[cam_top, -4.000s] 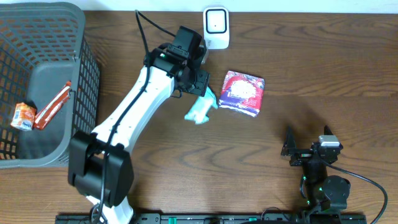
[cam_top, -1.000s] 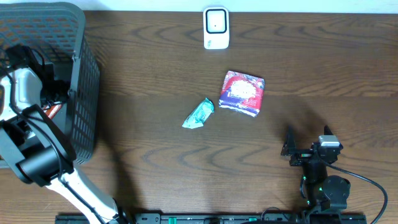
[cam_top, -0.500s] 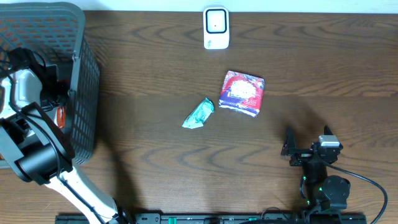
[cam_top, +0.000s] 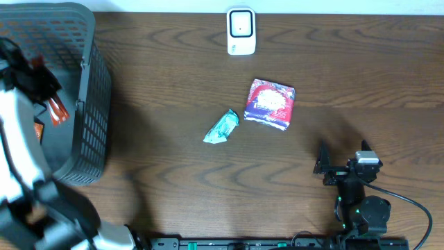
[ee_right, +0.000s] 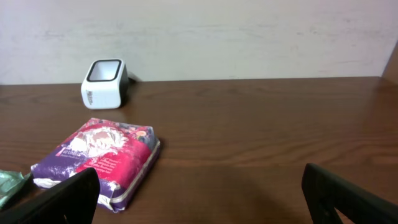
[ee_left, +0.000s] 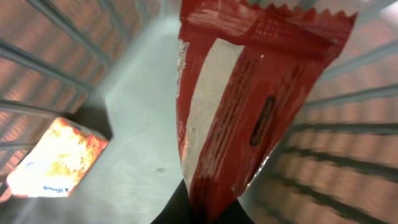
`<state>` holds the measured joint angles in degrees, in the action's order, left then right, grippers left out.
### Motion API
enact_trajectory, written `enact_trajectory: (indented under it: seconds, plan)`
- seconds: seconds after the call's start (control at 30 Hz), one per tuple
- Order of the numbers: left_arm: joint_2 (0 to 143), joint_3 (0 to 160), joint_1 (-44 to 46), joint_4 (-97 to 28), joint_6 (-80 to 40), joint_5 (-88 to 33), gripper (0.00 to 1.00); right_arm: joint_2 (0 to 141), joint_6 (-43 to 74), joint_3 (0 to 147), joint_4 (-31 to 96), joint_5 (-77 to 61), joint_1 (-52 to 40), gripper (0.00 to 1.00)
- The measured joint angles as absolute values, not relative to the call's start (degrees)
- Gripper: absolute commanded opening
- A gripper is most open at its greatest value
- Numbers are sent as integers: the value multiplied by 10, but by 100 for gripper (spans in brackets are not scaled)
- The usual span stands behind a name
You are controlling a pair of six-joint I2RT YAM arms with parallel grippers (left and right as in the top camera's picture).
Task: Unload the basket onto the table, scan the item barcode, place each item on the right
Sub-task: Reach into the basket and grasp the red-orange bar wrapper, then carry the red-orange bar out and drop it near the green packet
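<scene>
Red wrapper (ee_left: 249, 106) sits pinched in the left claw (ee_left: 206, 210), inside the basket (cam_top: 94, 104).

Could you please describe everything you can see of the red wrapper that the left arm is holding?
The red wrapper is a glossy, plastic-looking snack packet with a cream panel, dark small print and a zigzag crimped end. The left gripper pinches it around its middle, holding it inside the basket, apparently above its grey floor.

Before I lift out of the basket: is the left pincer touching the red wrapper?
Touching. The left wrist view shows the red wrapper pinched around its middle in the left pincer.
</scene>
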<state>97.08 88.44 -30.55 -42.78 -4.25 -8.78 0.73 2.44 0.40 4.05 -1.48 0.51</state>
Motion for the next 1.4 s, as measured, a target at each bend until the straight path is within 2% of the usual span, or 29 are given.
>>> enact_trajectory:
  seconds: [0.27, 0.6, 1.07, 1.4]
  plan:
    - [804, 888, -291, -422, -110, -239, 7, 7, 24, 4, 41, -15, 5, 99]
    - [730, 888, -145, -427, -122, -293, 7, 7, 24, 4, 41, -15, 5, 99]
    - [752, 888, 14, -461, -123, -297, 7, 7, 24, 4, 41, -15, 5, 99]
    - [899, 888, 80, -461, -152, -297, 8, 7, 24, 4, 41, -15, 5, 99]
